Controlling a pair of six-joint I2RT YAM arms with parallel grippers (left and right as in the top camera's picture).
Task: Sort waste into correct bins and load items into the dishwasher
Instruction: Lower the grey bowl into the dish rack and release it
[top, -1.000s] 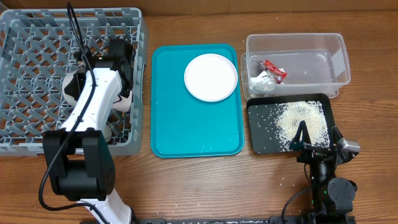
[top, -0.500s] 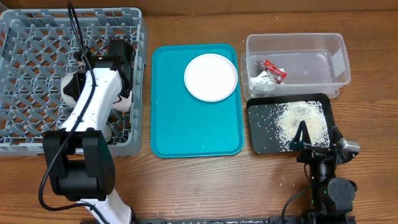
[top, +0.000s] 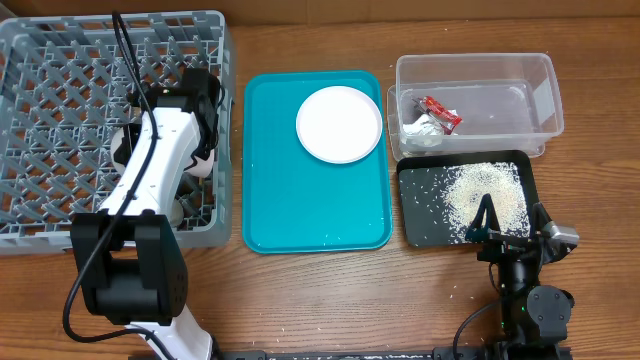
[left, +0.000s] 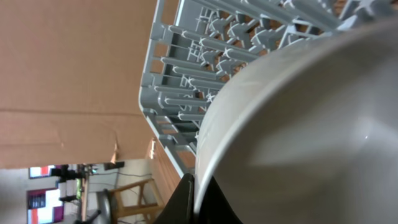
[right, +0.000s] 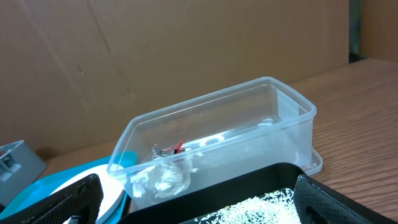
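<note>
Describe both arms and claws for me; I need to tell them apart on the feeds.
The left arm has a white shell over its long links, with black joints and a black base. Black cables loop up from it. The left claw is black. The right arm is all black, with a small teal spot near the wrist. The right claw has slim, tapered matte-black fingers.

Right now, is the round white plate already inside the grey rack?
No, the round white plate lies on the teal tray, to the side of the grey rack.
</note>
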